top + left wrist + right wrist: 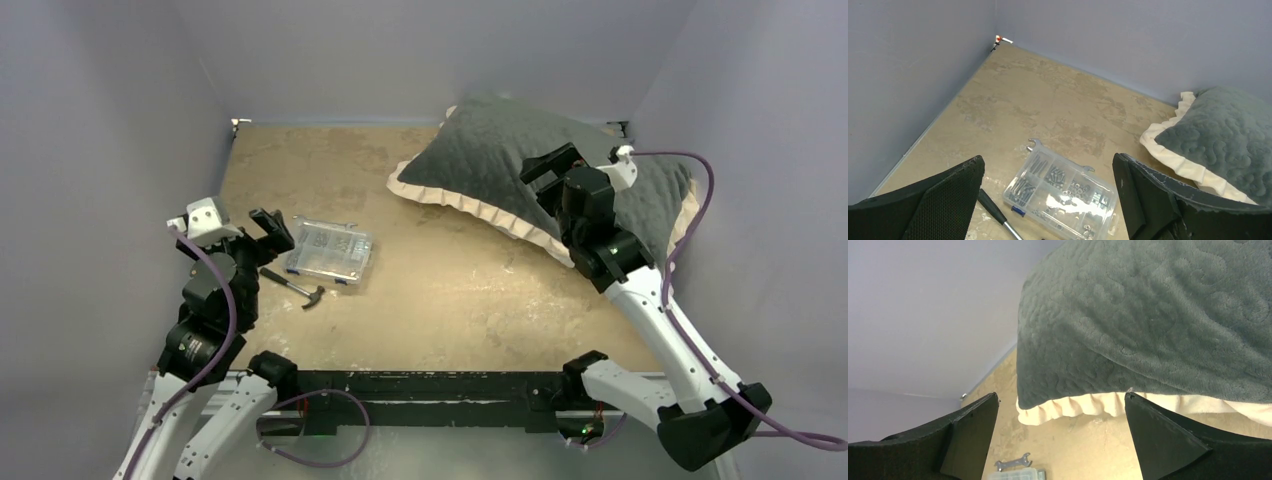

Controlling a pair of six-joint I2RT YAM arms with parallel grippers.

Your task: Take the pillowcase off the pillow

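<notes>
The pillowcase [480, 160] lies plump at the back right of the table, dark grey quilted side up, with a cream frill along its near edge. It also shows in the left wrist view [1228, 135] and fills the top of the right wrist view [1148, 315]. The pillow is hidden inside it. My right gripper [548, 165] hovers over the pillowcase's middle, open and empty; in the right wrist view [1060, 397] its fingers straddle the frilled edge from above. My left gripper [268, 232] is open and empty at the left, above a plastic box, far from the pillowcase.
A clear plastic parts box [328, 252] lies at the left, below my left gripper [1048, 165]. A hammer [293, 285] lies beside it, and a wrench [1034, 144] pokes out from under its far edge. Grey walls close in the table on three sides.
</notes>
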